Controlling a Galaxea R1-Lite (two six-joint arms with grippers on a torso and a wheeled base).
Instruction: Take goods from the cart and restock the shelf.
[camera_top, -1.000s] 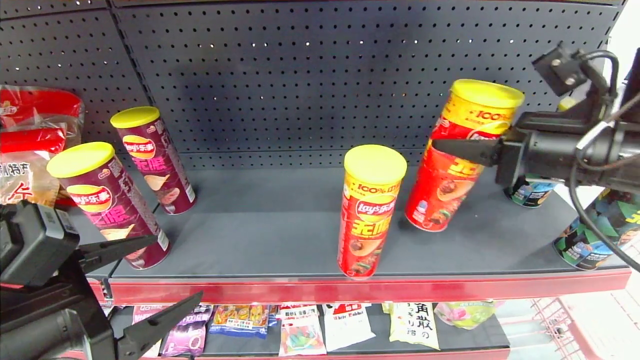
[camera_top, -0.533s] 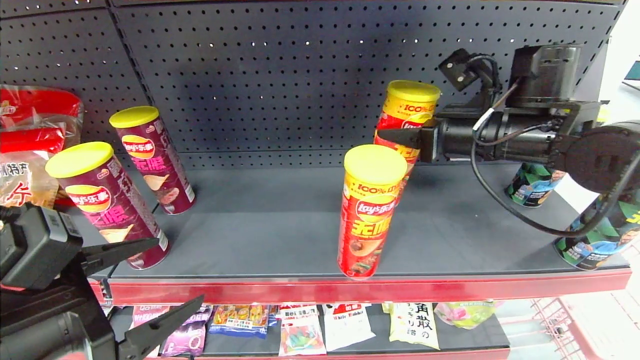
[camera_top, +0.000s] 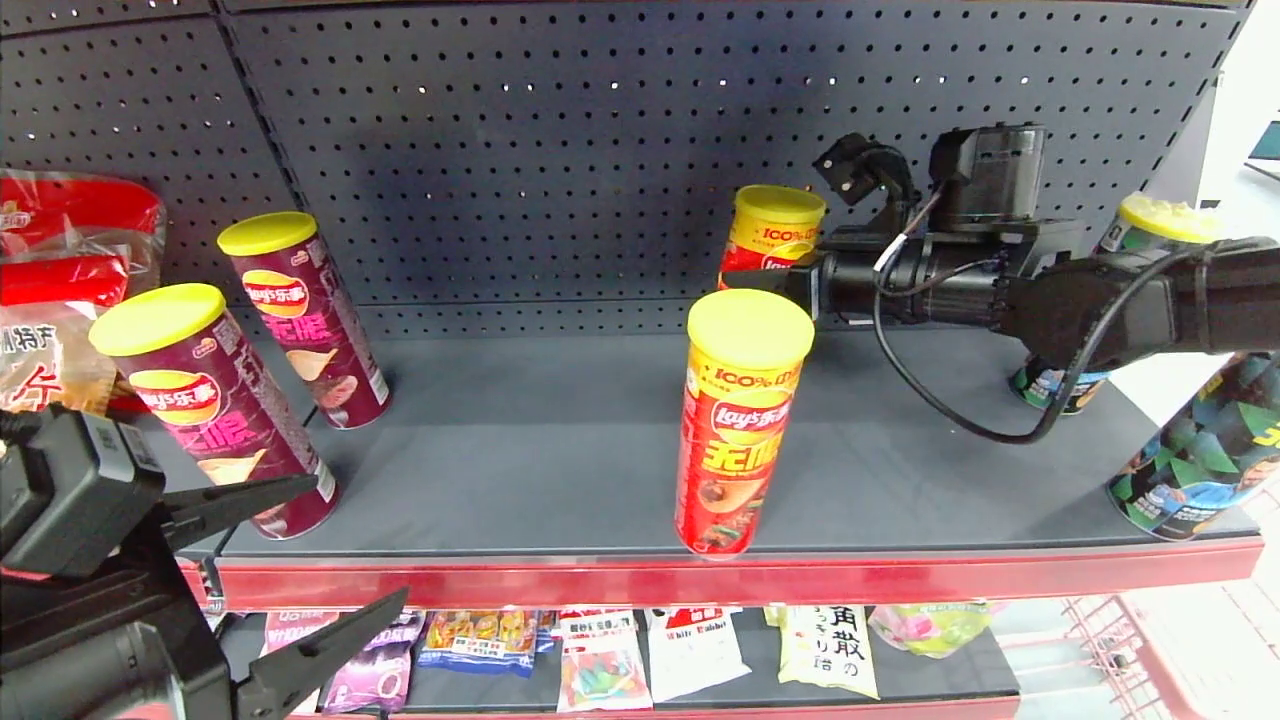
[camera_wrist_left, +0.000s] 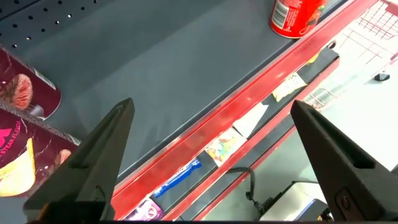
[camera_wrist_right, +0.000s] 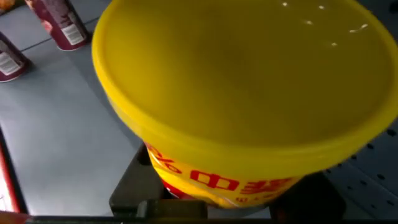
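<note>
We face a dark grey shelf (camera_top: 560, 450), flat and matte, with a glossy red front lip and a perforated metal back panel (camera_top: 600, 150) rising behind it. At the lower right, pink wire of the cart (camera_top: 1120, 640) shows. Soft foil packets (camera_top: 600, 660) lie on the lower shelf. Two purple cans (camera_top: 210, 400) stand at the left and green-and-black cans (camera_top: 1190, 470) at the right, all smooth cylinders with yellow plastic lids. A front red can (camera_top: 745, 420) stands upright at the lip. Behind it, near the back panel, the red chip can (camera_top: 775, 230) stands upright, its long axis vertical and its lid up. Its round yellow lid looms close in the right wrist view (camera_wrist_right: 249, 93). The right gripper (camera_top: 765, 278) comes in from the right and appears clamped on its upper body, though the far finger and the can's base are hidden, so we cannot tell whether it touches the shelf. The left gripper (camera_top: 360, 538) hangs spread wide and holding nothing before the lip at the left (camera_wrist_left: 211, 106).
</note>
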